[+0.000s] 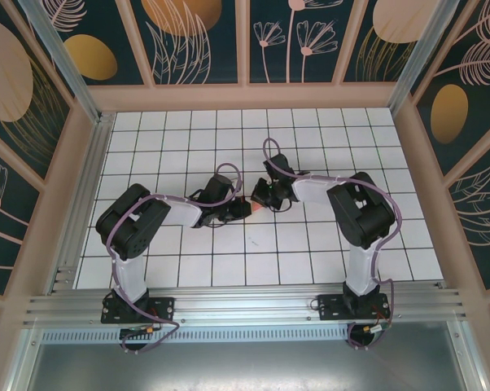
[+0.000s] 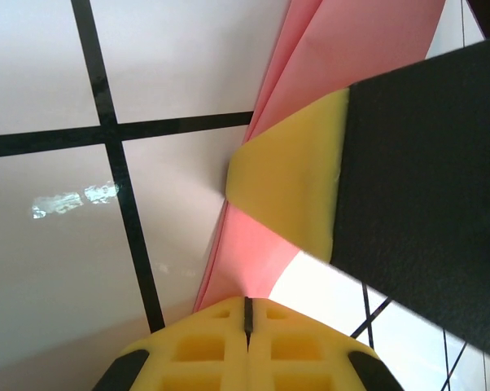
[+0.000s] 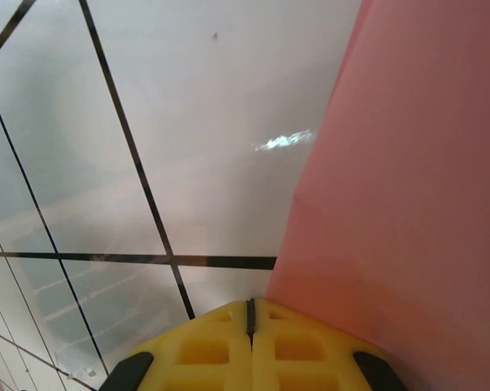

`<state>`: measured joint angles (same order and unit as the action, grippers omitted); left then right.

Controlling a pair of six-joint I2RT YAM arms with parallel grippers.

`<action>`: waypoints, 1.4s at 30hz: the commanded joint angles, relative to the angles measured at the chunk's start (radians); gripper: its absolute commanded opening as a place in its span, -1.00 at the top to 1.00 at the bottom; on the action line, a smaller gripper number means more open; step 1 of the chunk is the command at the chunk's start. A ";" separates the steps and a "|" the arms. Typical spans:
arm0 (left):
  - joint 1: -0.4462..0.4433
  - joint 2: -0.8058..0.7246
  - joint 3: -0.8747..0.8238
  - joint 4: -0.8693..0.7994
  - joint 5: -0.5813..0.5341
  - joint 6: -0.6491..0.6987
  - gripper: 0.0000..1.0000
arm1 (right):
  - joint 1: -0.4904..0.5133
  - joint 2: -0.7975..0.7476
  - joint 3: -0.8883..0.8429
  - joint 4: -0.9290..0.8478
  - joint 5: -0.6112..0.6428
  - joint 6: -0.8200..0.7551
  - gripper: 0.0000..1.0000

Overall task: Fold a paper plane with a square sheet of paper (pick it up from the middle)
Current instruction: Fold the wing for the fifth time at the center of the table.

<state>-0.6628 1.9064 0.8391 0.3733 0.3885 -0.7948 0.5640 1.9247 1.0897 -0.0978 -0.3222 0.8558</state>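
The pink-red sheet of paper (image 1: 253, 208) is folded and lies mid-table, mostly hidden between both gripper heads. My left gripper (image 1: 243, 211) points right at it and my right gripper (image 1: 262, 201) points left at it. In the left wrist view the layered paper (image 2: 257, 252) runs under my left gripper (image 2: 247, 303), whose yellow jaws are shut. A yellow finger (image 2: 290, 183) of the right gripper lies across the paper. In the right wrist view my right gripper (image 3: 250, 305) is shut, with the paper (image 3: 416, 187) spreading from beside its tip. Both grippers pinch the paper.
The white grid tabletop (image 1: 188, 138) surrounds the paper on all sides. Patterned walls (image 1: 245, 41) enclose the back and sides, and an aluminium rail (image 1: 245, 305) runs along the near edge by the arm bases.
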 commanded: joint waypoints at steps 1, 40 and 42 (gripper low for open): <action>-0.004 0.074 -0.073 -0.199 -0.022 -0.005 1.00 | -0.081 0.037 -0.014 -0.039 0.103 -0.003 1.00; -0.004 0.079 -0.092 -0.192 0.021 0.036 1.00 | -0.062 -0.246 -0.056 0.052 0.122 -0.167 0.93; -0.004 0.081 -0.091 -0.192 0.020 0.034 1.00 | -0.044 -0.194 -0.034 0.031 0.095 -0.135 0.95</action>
<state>-0.6601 1.9068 0.8051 0.4419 0.4095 -0.7708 0.5049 1.6619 1.0363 0.0254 -0.2115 0.6823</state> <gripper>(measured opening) 0.058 0.065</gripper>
